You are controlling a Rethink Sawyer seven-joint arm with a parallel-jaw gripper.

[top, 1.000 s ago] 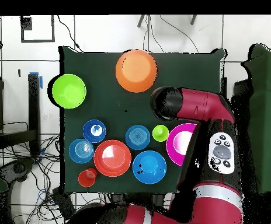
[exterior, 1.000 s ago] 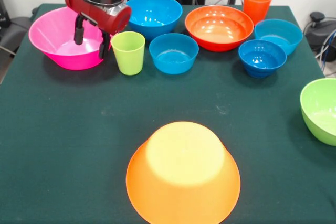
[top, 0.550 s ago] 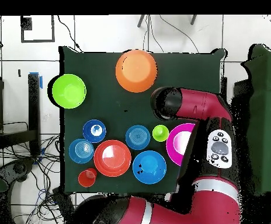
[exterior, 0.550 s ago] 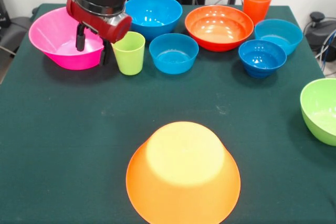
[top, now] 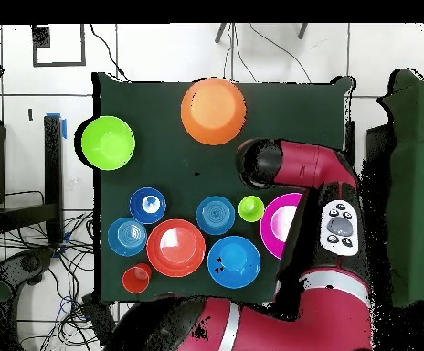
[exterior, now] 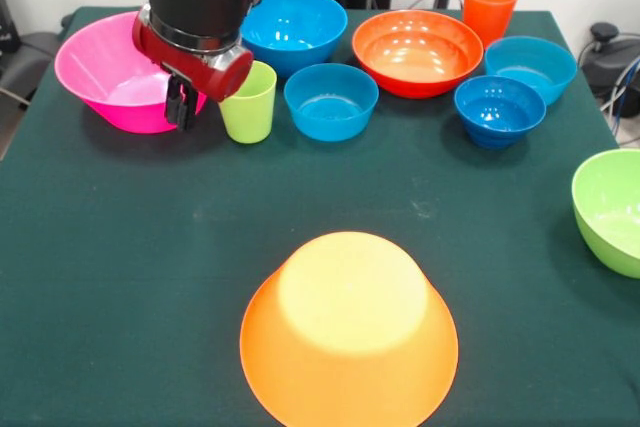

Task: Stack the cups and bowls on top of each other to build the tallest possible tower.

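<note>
Pink bowl (exterior: 115, 77) sits by the table's (exterior: 120, 277) corner, and the gripper (exterior: 181, 107), fingers pressed together, hangs just in front of it beside the green cup (exterior: 247, 99). An upturned light-orange bowl (exterior: 349, 332) stands alone at the opposite edge. Blue bowls (exterior: 331, 100), a red-orange bowl (exterior: 417, 51) and the orange cup (exterior: 489, 9) line the pink bowl's side of the table; a green bowl (exterior: 610, 209) sits at a side edge

Dark green counter (exterior: 120, 277); light-orange bowl (exterior: 349, 332); pink bowl (exterior: 105, 72) beside black fingers (exterior: 180, 107); lime-green cup (exterior: 250, 102); ribbed orange cup (exterior: 489, 7); red-orange bowl (exterior: 417, 51); lime-green bowl (exterior: 610, 209); red-and-black arm (exterior: 200, 7).
</note>
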